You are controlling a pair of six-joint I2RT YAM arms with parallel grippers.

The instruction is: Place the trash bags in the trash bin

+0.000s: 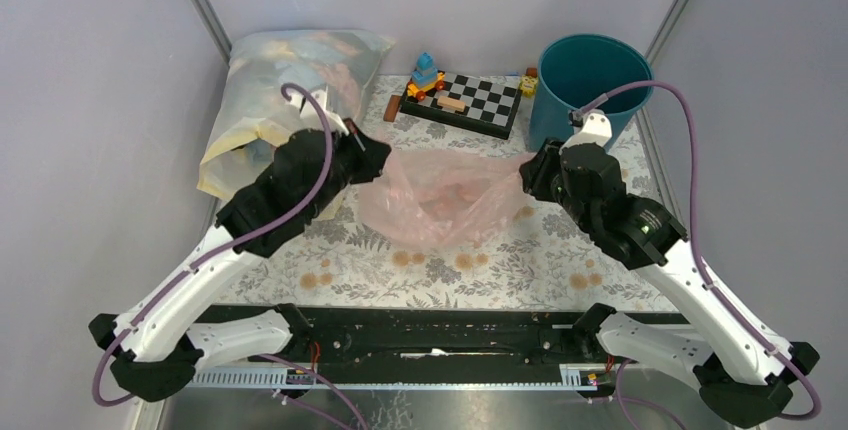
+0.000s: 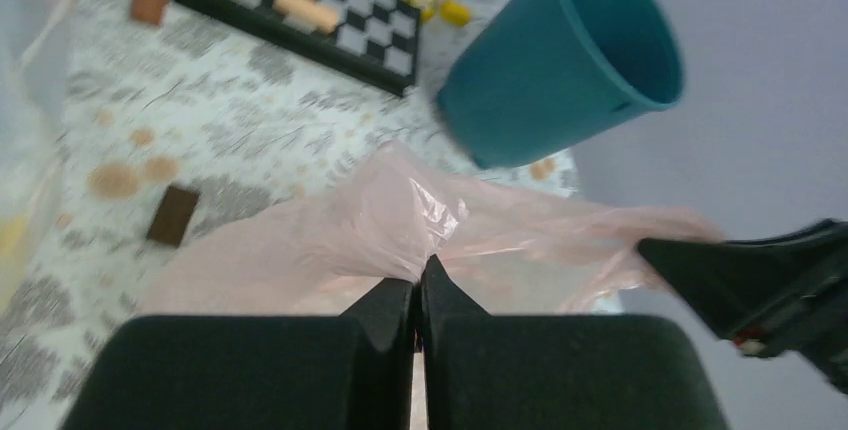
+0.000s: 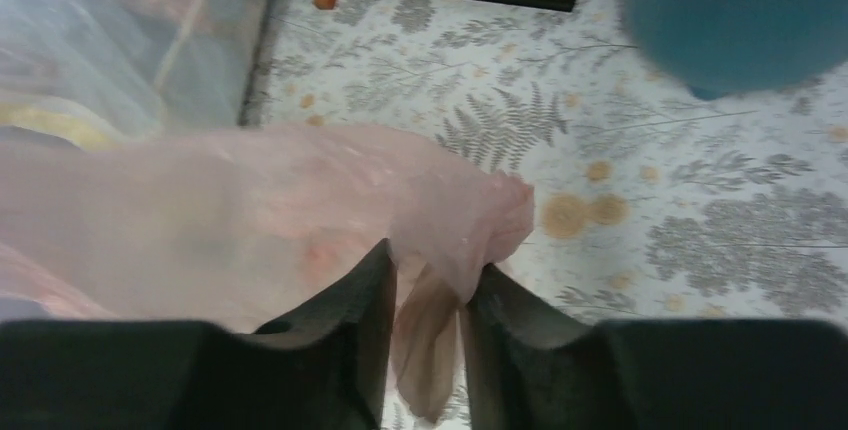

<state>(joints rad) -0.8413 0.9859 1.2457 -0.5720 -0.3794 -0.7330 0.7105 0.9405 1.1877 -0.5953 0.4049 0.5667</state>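
The pale-pink trash bag (image 1: 440, 200) hangs stretched between my two grippers just above the floral table mat. My left gripper (image 1: 372, 160) is shut on the bag's left edge; in the left wrist view its jaws (image 2: 418, 275) are pressed together with the plastic (image 2: 330, 240) bunched at the tips. My right gripper (image 1: 527, 175) holds the bag's right edge; in the right wrist view a fold of the bag (image 3: 250, 220) is pinched between the fingers (image 3: 425, 275), with a tail hanging down. The teal trash bin (image 1: 560, 115) stands upright at the back right, behind the right gripper, and shows in both wrist views (image 2: 560, 70) (image 3: 740, 20).
A large milky-yellow sack (image 1: 290, 80) lies at the back left. A black-and-white checkered board (image 1: 475, 102) with a toy (image 1: 426, 75) on it sits at the back centre. A brown block (image 1: 392, 108) and a small yellow toy (image 1: 528, 82) lie beside it. Grey walls enclose the table.
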